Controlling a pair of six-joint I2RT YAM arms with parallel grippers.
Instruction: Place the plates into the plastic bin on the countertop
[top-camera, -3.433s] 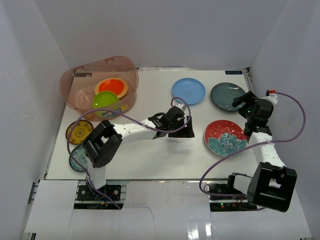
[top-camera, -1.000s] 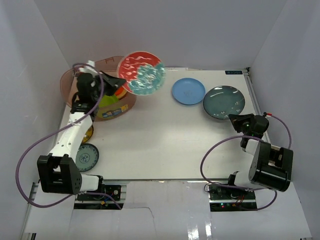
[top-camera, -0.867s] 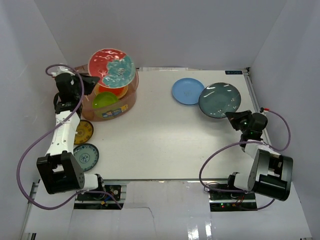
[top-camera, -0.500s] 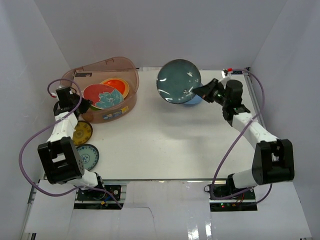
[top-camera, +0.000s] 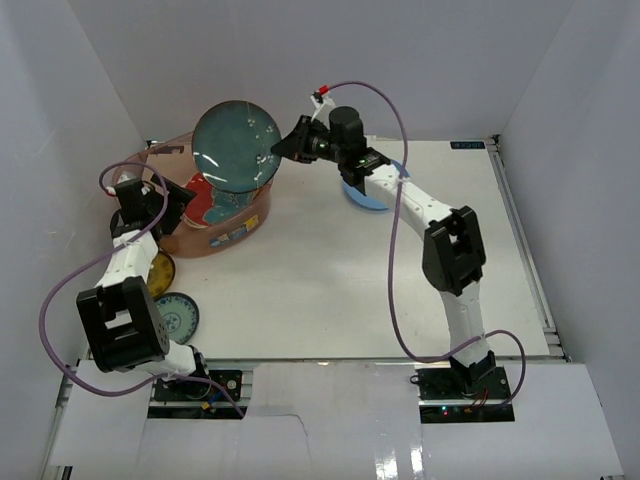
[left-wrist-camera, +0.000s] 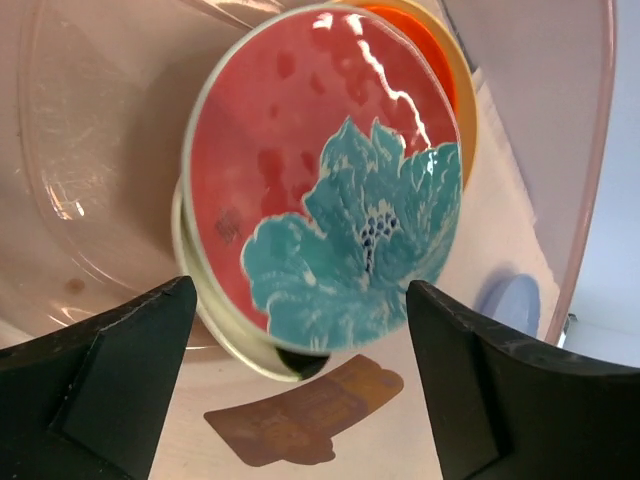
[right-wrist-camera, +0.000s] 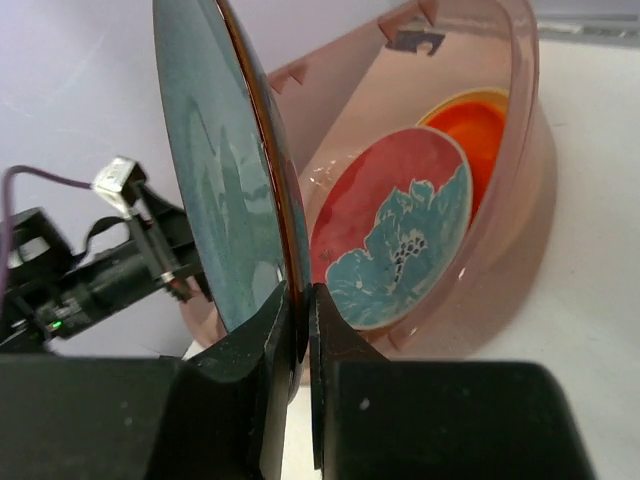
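My right gripper (top-camera: 289, 146) (right-wrist-camera: 305, 300) is shut on the rim of a dark teal plate (top-camera: 236, 146) (right-wrist-camera: 225, 190), held on edge above the translucent pinkish plastic bin (top-camera: 262, 203) (right-wrist-camera: 525, 150). Inside the bin a red-and-teal floral plate (top-camera: 203, 207) (left-wrist-camera: 320, 190) (right-wrist-camera: 400, 240) leans on a cream plate (left-wrist-camera: 200, 285) and an orange-red plate (left-wrist-camera: 430, 55) (right-wrist-camera: 480, 130). At the bin's left end my left gripper (top-camera: 168, 206) (left-wrist-camera: 300, 390) stands open and empty. A blue plate (top-camera: 362, 192) lies on the countertop (top-camera: 330, 290), partly under the right arm.
A yellow patterned plate (top-camera: 160, 270) and a grey patterned plate (top-camera: 180, 313) lie on the counter in front of the bin, beside the left arm. The right arm stretches diagonally across the back of the counter. White walls close in on three sides.
The left gripper has opened and let go of the floral plate, which now rests in the bin. The right arm has carried the dark teal plate leftwards to above the bin.
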